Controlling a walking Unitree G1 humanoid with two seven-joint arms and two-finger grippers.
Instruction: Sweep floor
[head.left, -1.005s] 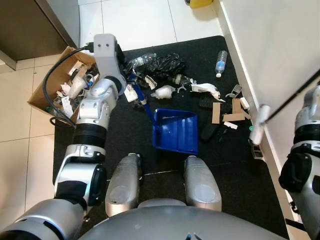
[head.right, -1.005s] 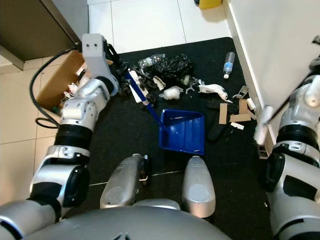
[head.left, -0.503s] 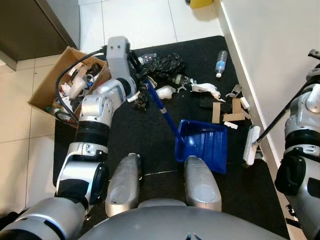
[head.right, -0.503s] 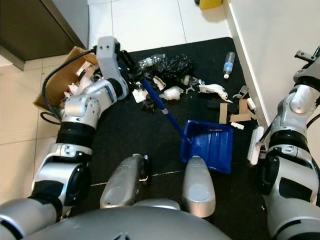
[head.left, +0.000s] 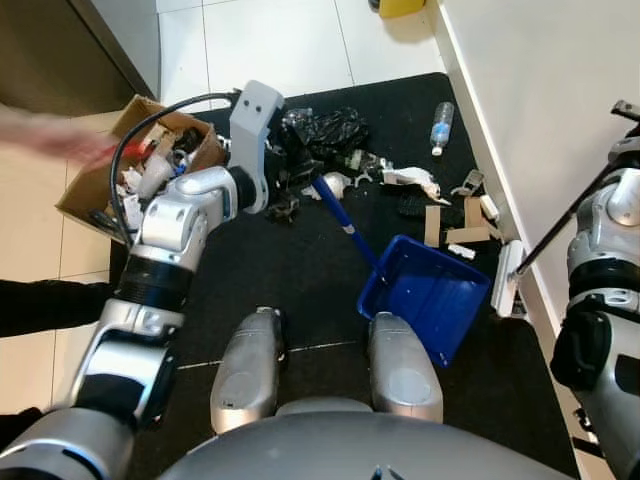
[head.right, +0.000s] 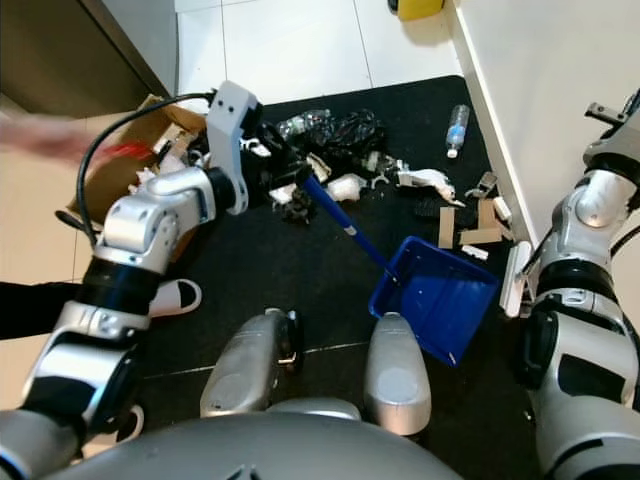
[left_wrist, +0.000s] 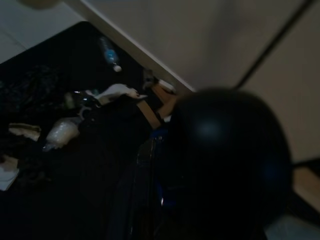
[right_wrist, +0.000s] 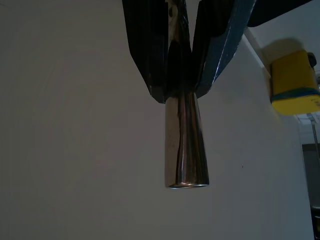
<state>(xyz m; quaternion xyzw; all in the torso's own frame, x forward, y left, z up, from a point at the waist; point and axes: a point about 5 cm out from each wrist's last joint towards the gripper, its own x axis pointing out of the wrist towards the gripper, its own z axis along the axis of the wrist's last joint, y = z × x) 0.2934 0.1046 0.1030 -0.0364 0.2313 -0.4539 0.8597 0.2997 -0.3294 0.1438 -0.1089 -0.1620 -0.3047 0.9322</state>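
I hold the blue dustpan (head.left: 425, 300) by its long handle in my left gripper (head.right: 290, 180). My fingers are hidden among the trash there, so I cannot tell how tight they are. The pan sits on the black mat (head.left: 300, 260), just in front of my right foot, with its open mouth turned toward the wall (head.left: 540, 110).

My right gripper (right_wrist: 177, 87) is closed tight around the shiny metal broom handle (right_wrist: 186, 145). The white broom head (head.left: 508, 278) is down by the wall, right beside the pan's mouth.

The trash is not swept up yet. Bits of cardboard (head.left: 450, 228), a white scrap (head.left: 410, 178), a black bag (head.left: 325, 128) and a water bottle (head.left: 441, 122) lie on the mat above the pan.

To do this well, I think I should press the pan's lip flat on the mat so small bits cannot slide under. Then I should pull the broom in short strokes toward the pan.

The wall is very close on my right, so the broom has little room there. The cardboard box (head.left: 110, 170) full of trash is on my left, and a person's blurry hand (head.left: 55, 140) is near it. I should swing slowly on that side. My feet are close to the pan too.
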